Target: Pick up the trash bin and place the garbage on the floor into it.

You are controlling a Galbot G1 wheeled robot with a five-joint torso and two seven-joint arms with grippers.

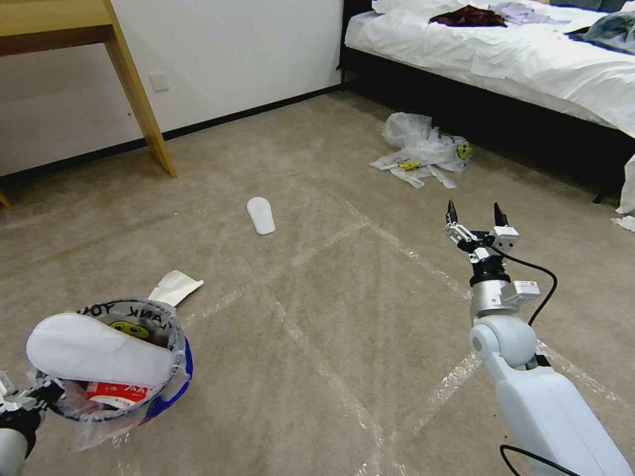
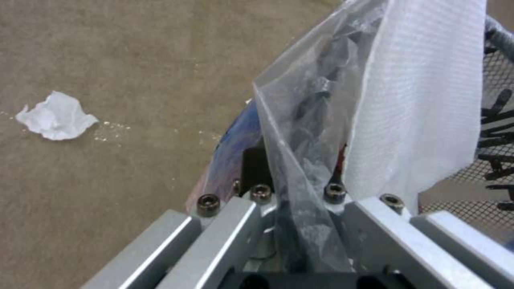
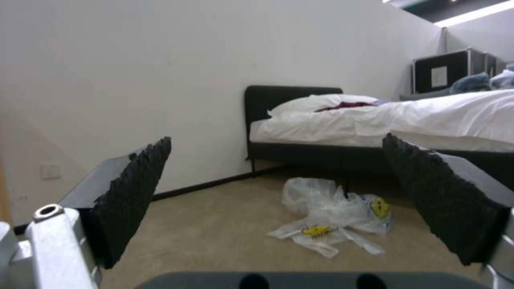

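Inside trash bin (image 1: 173, 370): white slipper (image 1: 99, 354), red wrapper (image 1: 109, 391); left end effector (image 2: 300, 216) clamps bin rim; right end effector (image 1: 475, 215) wide open, empty.

1. the trash bin (image 1: 173, 370), blue with a clear printed liner, is seen at lower left, a white slipper (image 1: 99, 350) laid across its mouth.
2. another slipper (image 1: 260, 215), a folded white piece (image 1: 174, 287) and clear plastic bags (image 1: 423, 151) are scattered on the floor (image 1: 344, 317).

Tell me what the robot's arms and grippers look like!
The right arm is smooth white with a silver wrist and a black cable looping beside it. The right gripper has two black, bumpy-padded fingers. The left gripper is grey metal with black bolts.
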